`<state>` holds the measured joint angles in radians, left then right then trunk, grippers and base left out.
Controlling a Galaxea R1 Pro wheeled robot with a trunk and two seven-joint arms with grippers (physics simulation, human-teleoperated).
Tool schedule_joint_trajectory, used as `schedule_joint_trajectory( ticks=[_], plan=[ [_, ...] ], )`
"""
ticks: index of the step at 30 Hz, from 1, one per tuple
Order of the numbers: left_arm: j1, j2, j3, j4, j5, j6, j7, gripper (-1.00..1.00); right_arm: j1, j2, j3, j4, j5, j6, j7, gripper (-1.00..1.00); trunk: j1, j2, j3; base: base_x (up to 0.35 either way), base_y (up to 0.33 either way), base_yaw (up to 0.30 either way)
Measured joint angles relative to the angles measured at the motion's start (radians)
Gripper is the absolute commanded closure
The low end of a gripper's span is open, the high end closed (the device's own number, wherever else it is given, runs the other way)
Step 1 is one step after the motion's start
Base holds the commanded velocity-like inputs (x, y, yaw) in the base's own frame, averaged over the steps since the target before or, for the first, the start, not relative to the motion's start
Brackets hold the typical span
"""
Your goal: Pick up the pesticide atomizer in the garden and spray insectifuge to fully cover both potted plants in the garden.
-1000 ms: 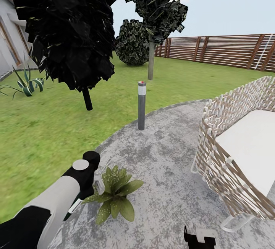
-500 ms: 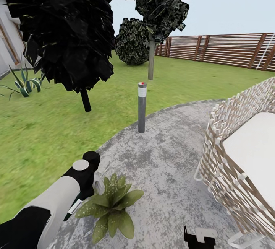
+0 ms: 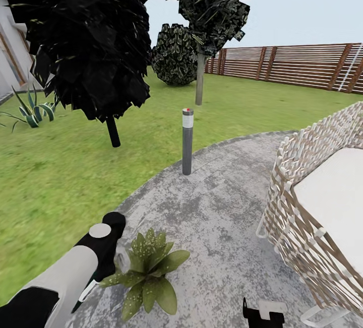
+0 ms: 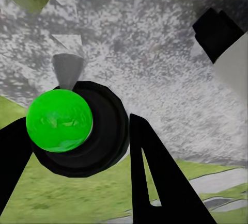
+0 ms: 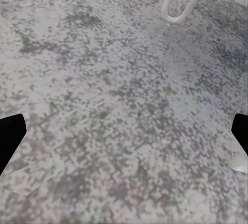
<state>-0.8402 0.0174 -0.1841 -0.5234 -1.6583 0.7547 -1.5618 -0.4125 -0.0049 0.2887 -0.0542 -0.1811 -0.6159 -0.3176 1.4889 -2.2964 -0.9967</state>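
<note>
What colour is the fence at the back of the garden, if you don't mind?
Reddish brown, with horizontal slats; the fence shows best in the head view.

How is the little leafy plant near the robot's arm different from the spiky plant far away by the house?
The potted plant has broad, pointed, speckled leaves in a low rosette; the spiky plant has thin, long, striped blades reaching upward. The potted plant sits on the grey paved patio, close to the left arm; the spiky plant grows far off at the edge of the lawn. Both are green and low to the ground.
</note>
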Motion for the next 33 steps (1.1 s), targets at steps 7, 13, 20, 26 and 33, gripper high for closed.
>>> schedule_joint_trajectory(
  ticks=[7,13,20,26,33],
  plan=[
    [0.003,0.022,-0.001,0.0,0.002,-0.002,0.0,1.0,0.0,0.0,0.0,0.0,0.0,0.0,0.0,-1.0,0.0,0.0,0.0,0.0,0.0,0.0],
    [0.005,-0.011,-0.003,0.001,0.002,-0.002,0.0,1.0,0.0,0.0,0.0,0.0,0.0,0.0,0.0,-1.0,0.0,0.0,0.0,0.0,0.0,0.0],
    [0.024,-0.012,-0.008,0.0,-0.001,-0.002,0.0,1.0,0.0,-0.002,0.0,0.0,0.001,0.0,0.0,-1.0,0.0,0.0,0.0,0.0,0.0,0.0],
    [0.007,0.007,0.0,-0.017,-0.005,-0.01,0.0,1.0,0.014,0.011,-0.001,0.017,-0.002,0.005,-0.003,-1.0,0.0,0.0,0.0,0.0,0.0,0.0],
    [0.006,-0.026,-0.01,-0.057,-0.002,-0.008,0.0,1.0,0.035,0.04,-0.001,0.029,-0.002,0.034,-0.001,-1.0,0.001,0.0,0.0,-0.21,0.0,0.0]
  ],
)
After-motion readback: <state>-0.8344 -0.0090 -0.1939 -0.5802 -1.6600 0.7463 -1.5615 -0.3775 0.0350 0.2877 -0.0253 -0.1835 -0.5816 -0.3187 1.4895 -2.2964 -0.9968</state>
